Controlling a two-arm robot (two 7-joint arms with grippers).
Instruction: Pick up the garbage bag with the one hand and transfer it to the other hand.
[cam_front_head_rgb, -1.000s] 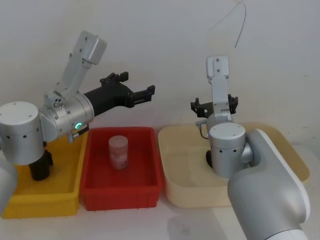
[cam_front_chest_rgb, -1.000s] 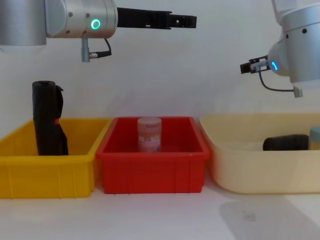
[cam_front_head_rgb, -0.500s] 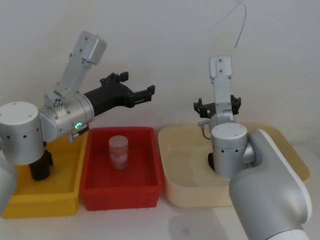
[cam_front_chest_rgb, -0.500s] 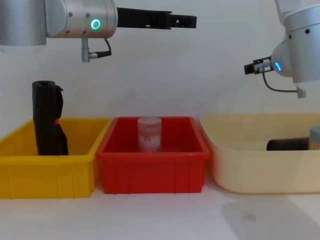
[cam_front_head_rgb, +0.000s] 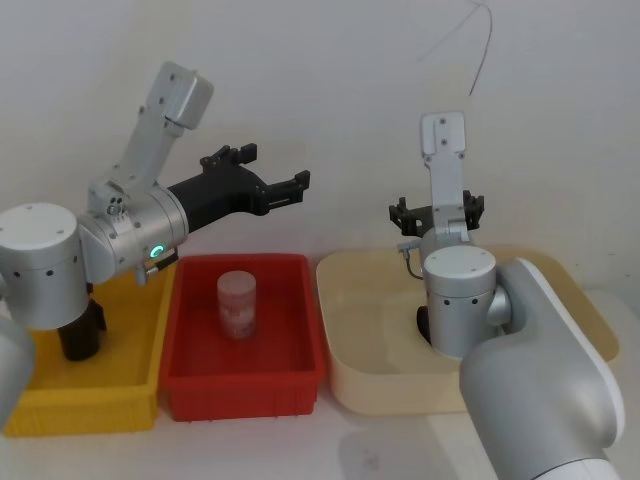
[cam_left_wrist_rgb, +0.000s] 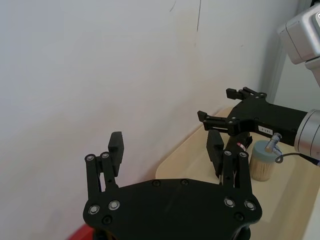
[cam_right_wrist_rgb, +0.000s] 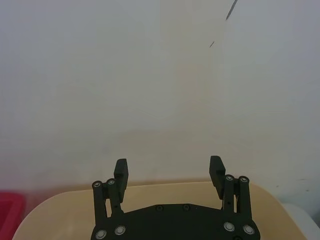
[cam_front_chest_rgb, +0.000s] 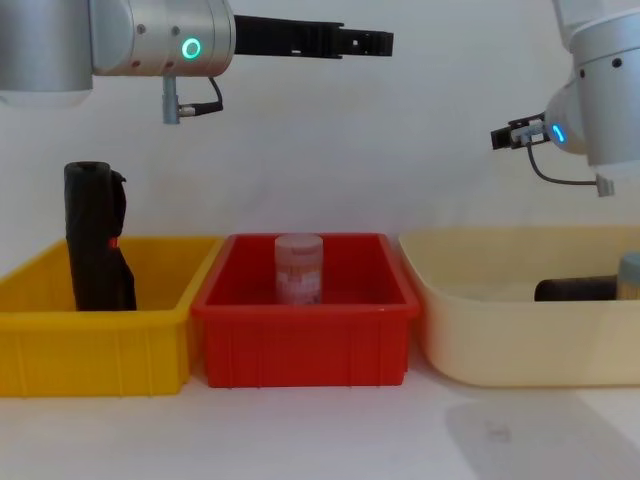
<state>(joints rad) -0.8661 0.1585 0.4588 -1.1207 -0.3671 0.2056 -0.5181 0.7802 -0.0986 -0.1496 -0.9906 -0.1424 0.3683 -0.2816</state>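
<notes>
The garbage bag (cam_front_chest_rgb: 95, 240), a black roll with a small red mark, stands upright in the yellow bin (cam_front_chest_rgb: 60, 345) at the left; the left arm partly hides the bag (cam_front_head_rgb: 78, 338) in the head view. High above the red bin, my left gripper (cam_front_head_rgb: 275, 166) on the green-ringed arm is open and empty; it points right in the chest view (cam_front_chest_rgb: 365, 42). My right gripper (cam_front_head_rgb: 436, 208) on the blue-ringed arm hangs open and empty over the beige bin's back edge (cam_front_chest_rgb: 503, 135), facing the wall (cam_right_wrist_rgb: 168, 167).
A red bin (cam_front_chest_rgb: 305, 345) in the middle holds a pink jar (cam_front_chest_rgb: 299, 268). The beige bin (cam_front_chest_rgb: 500, 330) at the right holds a second black roll (cam_front_chest_rgb: 575, 289) lying down and a tan cylinder (cam_left_wrist_rgb: 262, 160). A white wall stands close behind.
The right arm has shifted slightly to the right. The left arm and the bag have not moved.
</notes>
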